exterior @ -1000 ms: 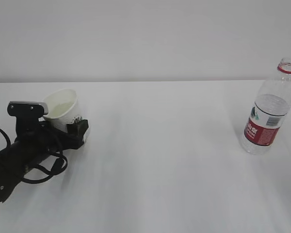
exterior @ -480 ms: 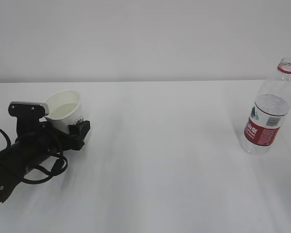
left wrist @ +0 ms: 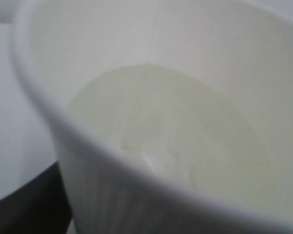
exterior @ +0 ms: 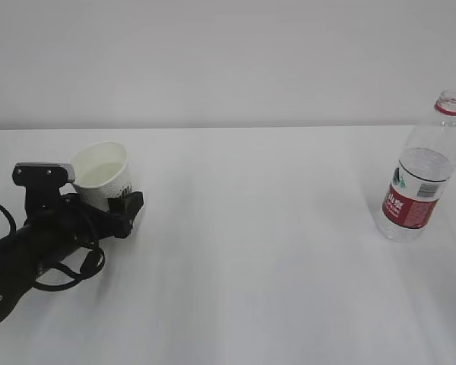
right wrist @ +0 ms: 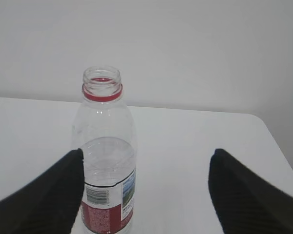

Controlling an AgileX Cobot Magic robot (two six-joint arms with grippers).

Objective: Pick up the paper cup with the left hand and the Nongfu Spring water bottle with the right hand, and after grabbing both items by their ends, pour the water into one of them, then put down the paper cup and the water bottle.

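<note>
1. Left gripper is sitting spread wide around the base of the paper cup, which is standing upright on the surface holding water.
2. Right gripper is standing open, with the uncapped Nongfu Spring water bottle upright just ahead, beside its left finger.

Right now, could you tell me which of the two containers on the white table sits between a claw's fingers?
The small white tapered paper cup, between the left claw's fingers; the clear ribbed plastic bottle stands alone at far right.
</note>
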